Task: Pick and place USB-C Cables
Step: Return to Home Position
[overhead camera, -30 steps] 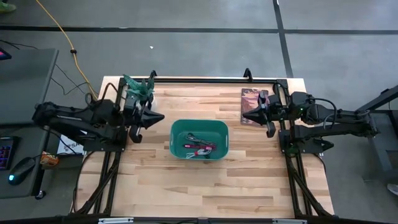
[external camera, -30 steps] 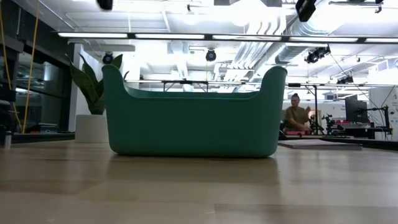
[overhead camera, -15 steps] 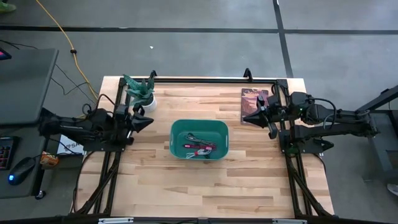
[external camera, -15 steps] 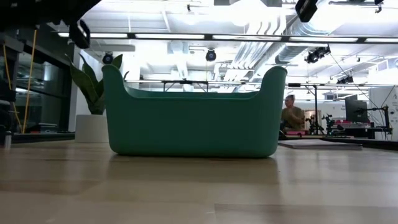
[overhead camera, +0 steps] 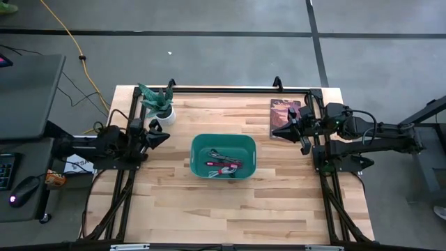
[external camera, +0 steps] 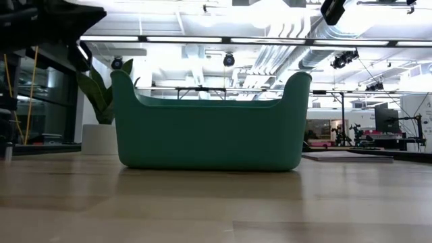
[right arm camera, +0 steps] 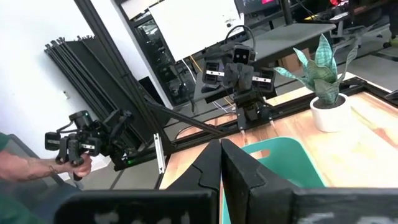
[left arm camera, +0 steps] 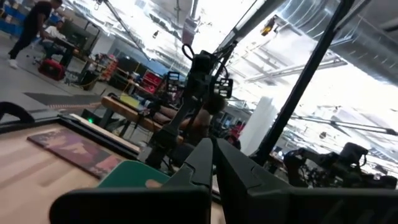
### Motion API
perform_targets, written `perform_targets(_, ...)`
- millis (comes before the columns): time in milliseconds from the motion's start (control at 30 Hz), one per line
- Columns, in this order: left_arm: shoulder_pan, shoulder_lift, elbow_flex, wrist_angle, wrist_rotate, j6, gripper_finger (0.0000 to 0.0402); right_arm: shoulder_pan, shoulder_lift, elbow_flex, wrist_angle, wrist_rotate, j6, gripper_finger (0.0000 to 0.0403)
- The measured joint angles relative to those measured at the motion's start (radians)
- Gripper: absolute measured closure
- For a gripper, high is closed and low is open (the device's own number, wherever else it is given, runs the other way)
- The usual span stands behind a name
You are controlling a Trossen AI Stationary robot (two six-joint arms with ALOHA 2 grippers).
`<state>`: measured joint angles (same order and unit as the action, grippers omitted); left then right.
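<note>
**A:** Closest to us lies the pale, plank-grained wooden table. On its middle stands the teal plastic bin with two raised handle ends.

**B:** And the thin, short, bundled USB-C cables?

**A:** We find them all inside that bin, lying on its floor. A magenta-red one and a white one show plainly, with darker ones tangled beside them. From table height the bin's wall hides them from us.

**B:** What do we make of the pincers?

**A:** The left gripper hangs to the bin's left, apart from it and close to the table's left edge. Its wrist view shows us the two dark fingers pressed together on nothing. The right gripper hangs off the bin's right, also apart from it. Its tip points toward the bin, and its fingers are likewise closed and empty.

**B:** Farther back?

**A:** We see a spiky green plant in a white pot near the back left corner, just behind the left gripper. A flat, dark reddish book lies by the back right edge, beside the right gripper. Off the table, the right wrist view catches a person's forearm — and the hand, gripping a black device.
</note>
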<state>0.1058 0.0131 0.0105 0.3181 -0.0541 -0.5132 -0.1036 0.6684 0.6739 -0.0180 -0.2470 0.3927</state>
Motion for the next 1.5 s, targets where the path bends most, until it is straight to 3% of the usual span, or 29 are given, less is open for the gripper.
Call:
perform_targets(267, -0.053, 0.007, 0.002, -0.026, -0.001, 0.039, 0.0401, 0.000, 0.000, 0.000, -0.001, 0.000, 0.000, 0.0403)
perform_targets(533, -0.068, -0.004, 0.001, -0.308, 0.001, 0.064, 0.0401, 0.000, 0.000, 0.000, -0.009, -0.001, 0.000, 0.0403)
perform_targets(1267, -0.064, -0.006, 0.002, -0.310, 0.047, 0.105, 0.0401, 0.000, -0.002, 0.000, -0.016, -0.011, 0.052, 0.0403)
perform_targets(1500, -0.064, -0.006, 0.002, -0.310, 0.047, 0.105, 0.0401, 0.000, -0.044, 0.000, -0.184, -0.045, 0.006, 0.0403)
